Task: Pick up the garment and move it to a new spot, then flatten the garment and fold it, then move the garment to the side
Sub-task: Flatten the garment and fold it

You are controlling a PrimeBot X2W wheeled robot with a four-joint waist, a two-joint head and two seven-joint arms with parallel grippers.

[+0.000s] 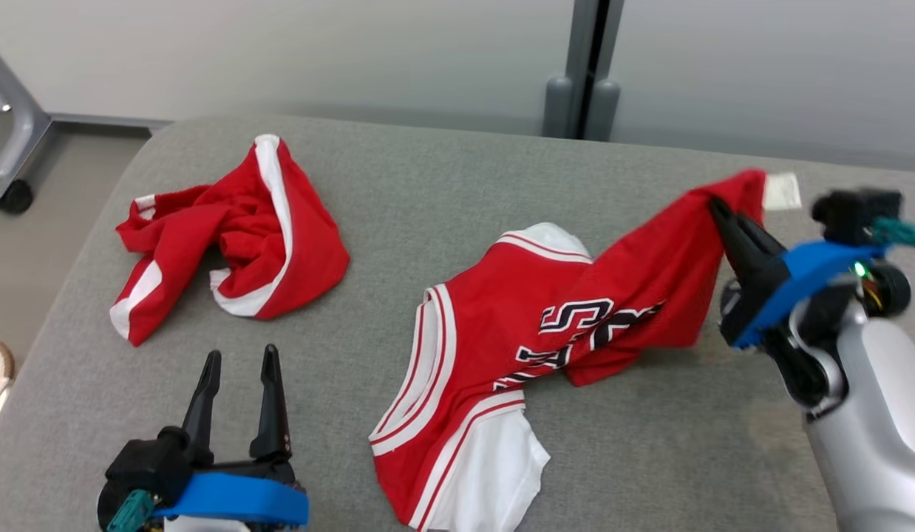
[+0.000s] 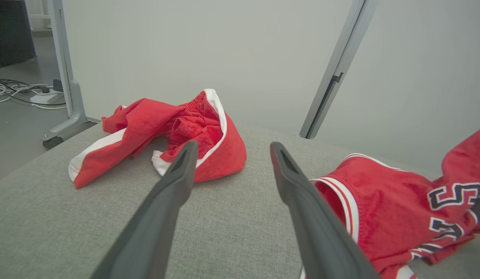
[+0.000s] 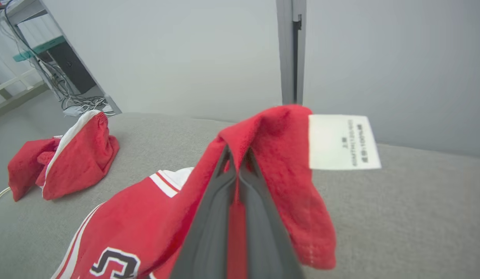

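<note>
The right gripper (image 1: pixel 716 207) has its two dark fingers pressed together on a corner of the red knit basketball jersey with white trim and black-and-white lettering (image 1: pixel 502 332). It pinches a fold of cloth right beside the white care label (image 1: pixel 781 191), which sticks out just past the fingertips. In the right wrist view the red fabric drapes over both sides of the closed fingers (image 3: pixel 209 217). From that pinch the jersey trails down and away toward the left gripper. Its held corner is lifted off the grey woven fabric-covered worktop (image 1: pixel 428 185), while the armholes and white-lined neck end lie rumpled on it.

The left gripper (image 1: pixel 239 358) sits low with its fingers spread wide and nothing between them. The jersey's striped armhole edge lies just to its right.

The cloth looks light, limp and slightly fuzzy, so I expect it will sag and bunch rather than hold any shape. A single-corner hold will probably let it twist as it travels. The banded armhole or hem edges seem the firmer places to grip. A second hold on the opposite hem corner would likely help to spread it flat.

Beyond the left gripper's fingertips lies a crumpled pair of red shorts with white side stripes (image 1: pixel 243 229), well apart from the jersey.
</note>
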